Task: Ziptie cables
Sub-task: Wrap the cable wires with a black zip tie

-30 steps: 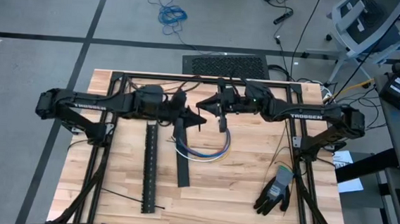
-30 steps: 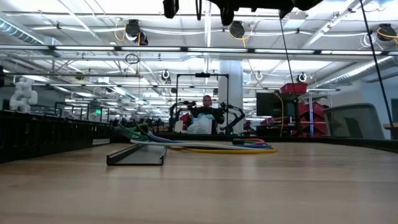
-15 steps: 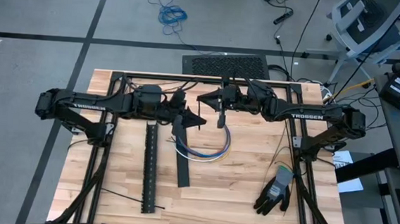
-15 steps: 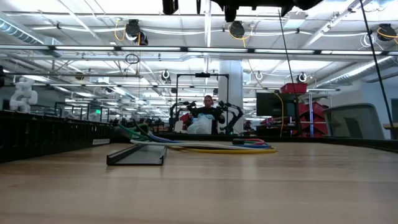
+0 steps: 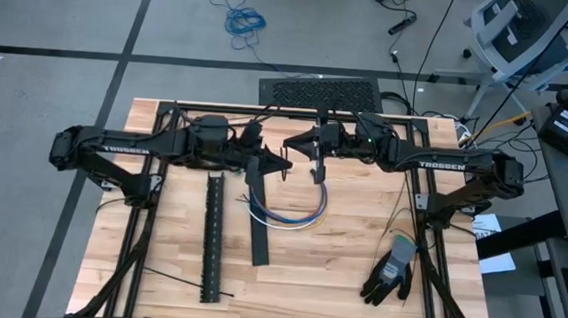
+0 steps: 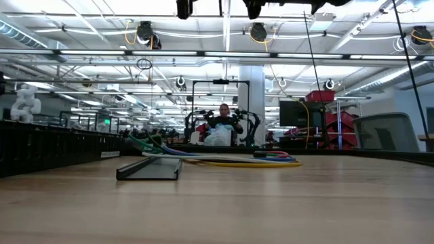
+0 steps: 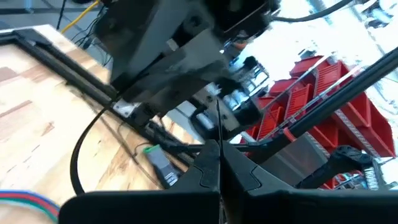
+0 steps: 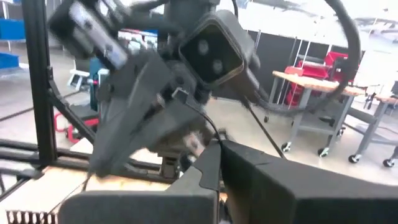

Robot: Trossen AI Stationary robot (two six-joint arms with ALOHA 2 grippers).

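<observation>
The cables, a loop of blue, white and yellow wires, lie on the wooden table; the low view shows them flat on the boards. High above them my left gripper and right gripper point level at each other, tips close together, both shut. A thin black zip tie runs between the two pairs of fingertips. It appears again in the right wrist view. My left gripper pinches one end of the zip tie between its two fingertips, which point level toward the table's right. The strip runs in a curve to the other gripper, clear of the table. My right gripper pinches the zip tie at its fingertips, pointing level toward the table's left. The strip leads away slanting to the left gripper's fingers and is lifted clear.
A long perforated black strip and a black channel lie on the left half of the table. A loose zip tie lies near the front left. A black and grey glove lies at the front right.
Both grippers have rolled a little about their own pointing line while staying high above the table, tips still close together. The cables have kept still.
</observation>
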